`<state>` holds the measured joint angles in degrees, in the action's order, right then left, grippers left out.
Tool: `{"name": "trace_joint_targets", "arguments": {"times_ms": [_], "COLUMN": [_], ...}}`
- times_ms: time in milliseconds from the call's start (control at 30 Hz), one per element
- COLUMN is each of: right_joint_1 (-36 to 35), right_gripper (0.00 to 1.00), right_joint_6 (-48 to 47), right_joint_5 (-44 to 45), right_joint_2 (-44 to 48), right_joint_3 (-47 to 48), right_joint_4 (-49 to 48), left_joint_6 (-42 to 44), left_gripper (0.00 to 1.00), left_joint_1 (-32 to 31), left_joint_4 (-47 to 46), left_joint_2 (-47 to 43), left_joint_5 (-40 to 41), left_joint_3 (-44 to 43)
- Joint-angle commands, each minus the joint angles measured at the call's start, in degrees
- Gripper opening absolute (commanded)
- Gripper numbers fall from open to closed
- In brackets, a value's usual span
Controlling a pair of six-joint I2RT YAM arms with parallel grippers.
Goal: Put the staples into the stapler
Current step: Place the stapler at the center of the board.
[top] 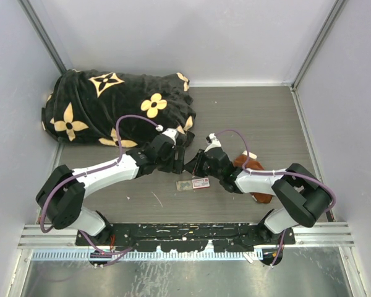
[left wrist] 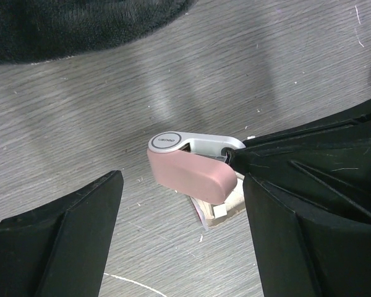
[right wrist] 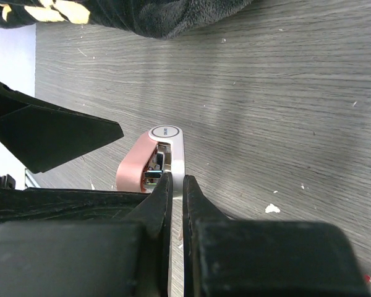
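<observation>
The stapler hangs above the table with its pale pink lid (right wrist: 133, 170) swung away from the white base (right wrist: 176, 148), and metal shows in between. My right gripper (right wrist: 177, 179) is shut on the white base. In the left wrist view the pink lid (left wrist: 191, 173) lies between the wide-apart fingers of my left gripper (left wrist: 182, 185), which is open and not touching it. The staples' small white box with a red label (top: 196, 184) lies on the table just below both grippers, and its edge (left wrist: 226, 207) shows under the stapler. No loose strip of staples can be made out.
A black blanket with yellow flowers (top: 117, 108) is heaped at the back left. A rust-brown cloth (top: 250, 179) lies partly under the right arm. Grey walls close in the wooden table (top: 260, 117) on three sides.
</observation>
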<state>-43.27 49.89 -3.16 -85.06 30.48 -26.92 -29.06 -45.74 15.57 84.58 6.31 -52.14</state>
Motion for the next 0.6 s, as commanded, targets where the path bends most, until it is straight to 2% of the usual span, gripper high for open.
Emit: {"name": "trace_joint_targets", "arguments": {"times_ms": [0, 233, 567], "right_joint_1": [0.50, 2.02, 3.75], "right_gripper": [0.00, 0.00, 0.00], "right_joint_6": [-0.65, -1.10, -2.50], "right_joint_5": [0.00, -1.40, -3.10], "right_joint_2": [0.07, -0.20, -0.29], "right_joint_3": [2.28, 2.11, 1.99], "right_joint_4": [-2.97, -2.53, -0.59], "left_joint_6": [1.50, 1.86, 1.21], "left_gripper": [0.80, 0.77, 0.74], "left_joint_1": [0.12, 0.76, 6.03], "left_joint_4": [-3.11, -2.84, -4.45], "left_joint_2": [1.10, -0.15, -2.68], "left_joint_5": [0.85, 3.27, 0.80], "left_joint_3": [-2.56, -0.91, 1.92]}}
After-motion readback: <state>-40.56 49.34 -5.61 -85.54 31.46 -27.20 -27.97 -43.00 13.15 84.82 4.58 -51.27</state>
